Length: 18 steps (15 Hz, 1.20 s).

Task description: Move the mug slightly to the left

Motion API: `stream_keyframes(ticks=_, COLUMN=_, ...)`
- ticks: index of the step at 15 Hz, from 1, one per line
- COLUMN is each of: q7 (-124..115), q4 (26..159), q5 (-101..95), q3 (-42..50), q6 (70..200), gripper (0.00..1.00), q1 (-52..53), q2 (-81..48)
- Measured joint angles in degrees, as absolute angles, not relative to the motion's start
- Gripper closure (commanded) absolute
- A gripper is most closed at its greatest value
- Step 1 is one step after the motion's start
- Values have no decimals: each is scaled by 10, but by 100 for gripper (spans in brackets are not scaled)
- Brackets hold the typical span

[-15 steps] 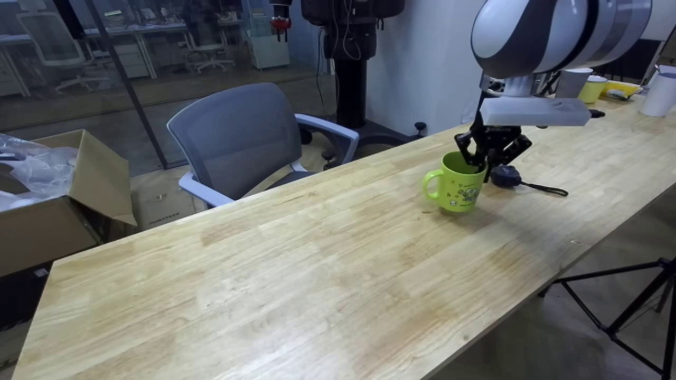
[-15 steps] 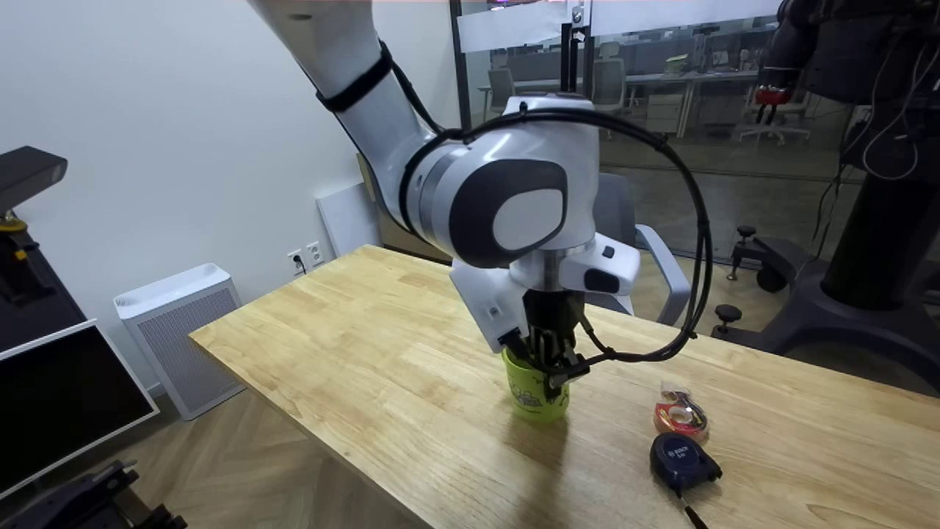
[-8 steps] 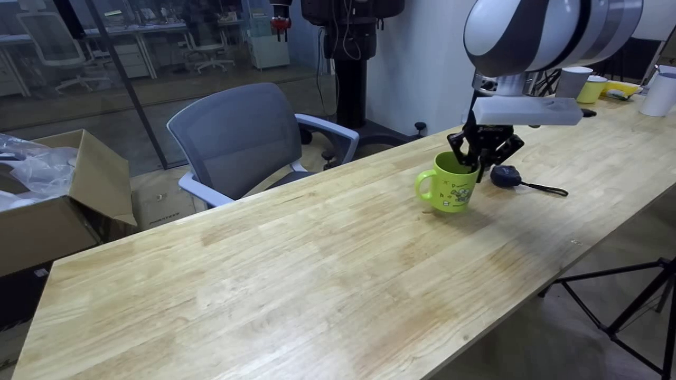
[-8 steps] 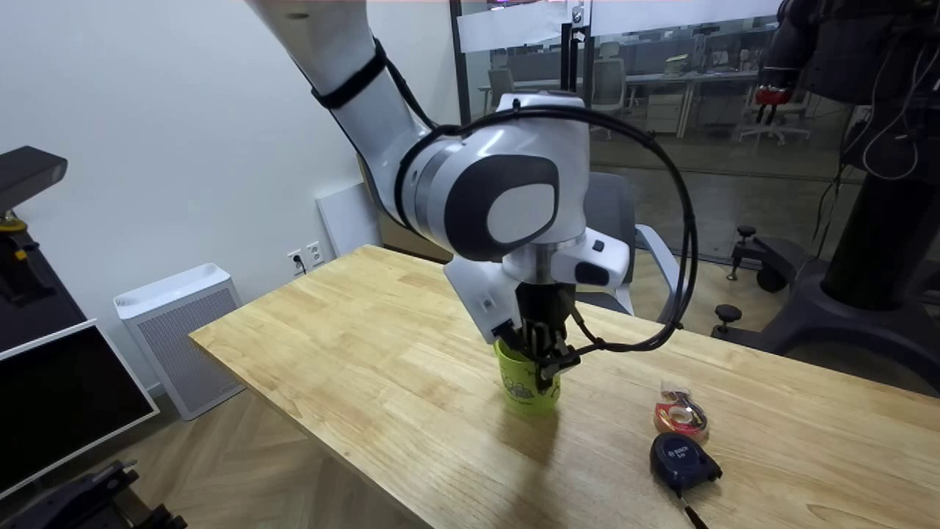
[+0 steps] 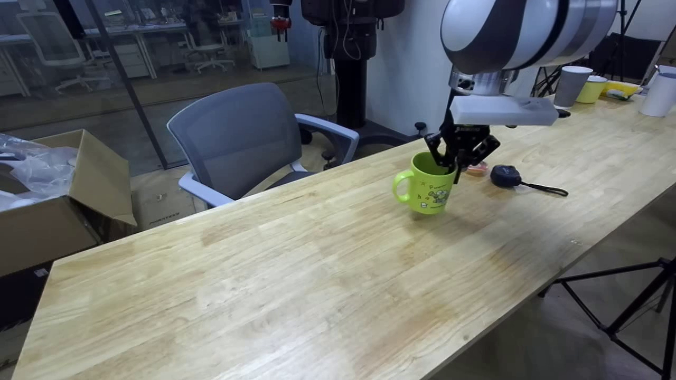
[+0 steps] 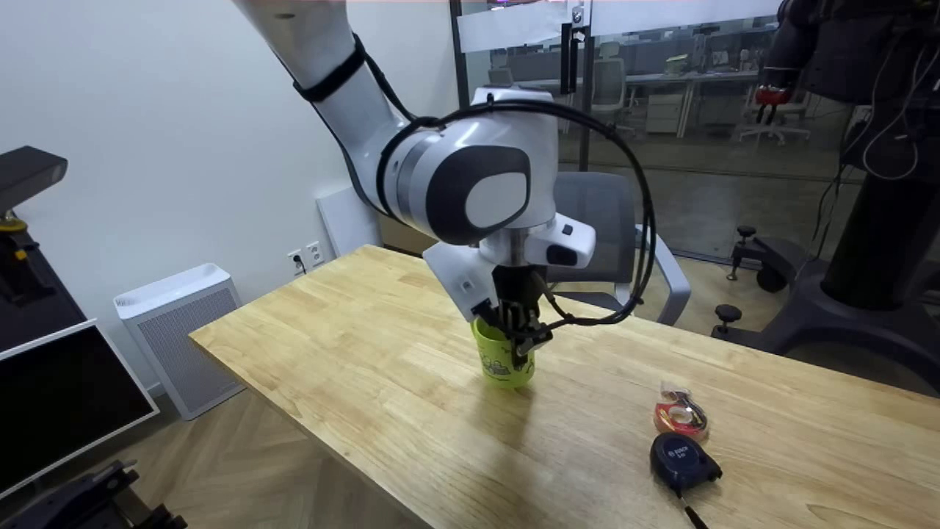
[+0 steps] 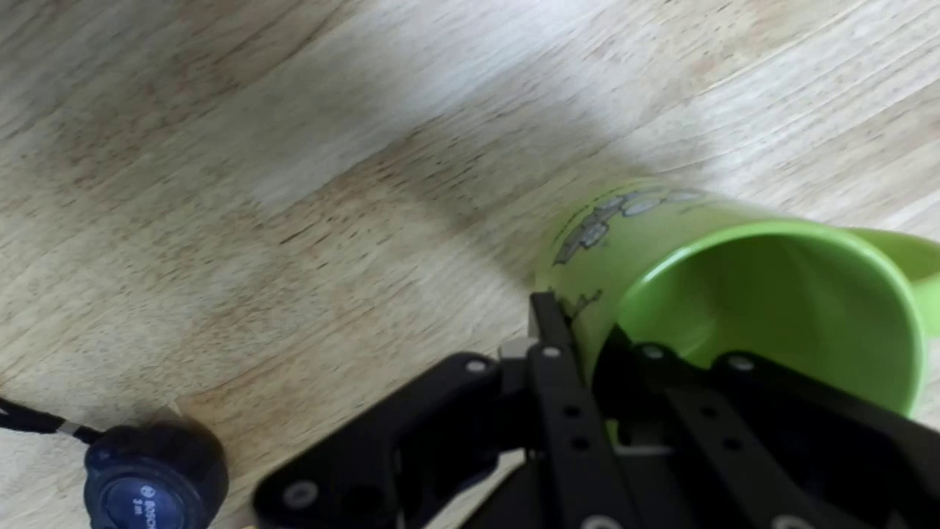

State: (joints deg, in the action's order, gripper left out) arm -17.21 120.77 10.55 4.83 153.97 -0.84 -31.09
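Note:
The lime-green mug is upright over the wooden table, its handle on the side away from my gripper. It also shows in an exterior view, partly hidden by the gripper. My gripper is shut on the mug's wall, pointing down. In the wrist view my gripper has one finger outside the wall and the other inside the rim of the mug. The mug's base is at or just above the table; I cannot tell whether it touches.
A dark blue tape measure with a strap and a red tape dispenser lie on the table. A grey cup, a yellow-green cup and a yellow bowl stand farther back. A chair is at the table's edge.
My gripper and the mug have moved together to the left in both exterior views, away from the tape measure. The grip on the mug's wall looks the same.

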Motion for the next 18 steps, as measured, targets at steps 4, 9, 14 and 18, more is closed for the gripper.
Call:
stream_keyframes(ticks=4, q7=-171, q4=1202, q5=107, q3=30, q6=1534, gripper=97, q1=-2, q2=-310)
stream_keyframes(ticks=9, q7=-169, q4=1193, q5=111, q3=8, q6=1530, gripper=97, q1=8, q2=-309)
stream_keyframes(ticks=14, q7=-167, q4=1192, q5=113, q3=-4, q6=1518, gripper=97, q1=12, q2=-310)
stream_keyframes(ticks=18, q7=-166, q4=1192, q5=113, q3=-4, q6=1508, gripper=97, q1=12, q2=-314)
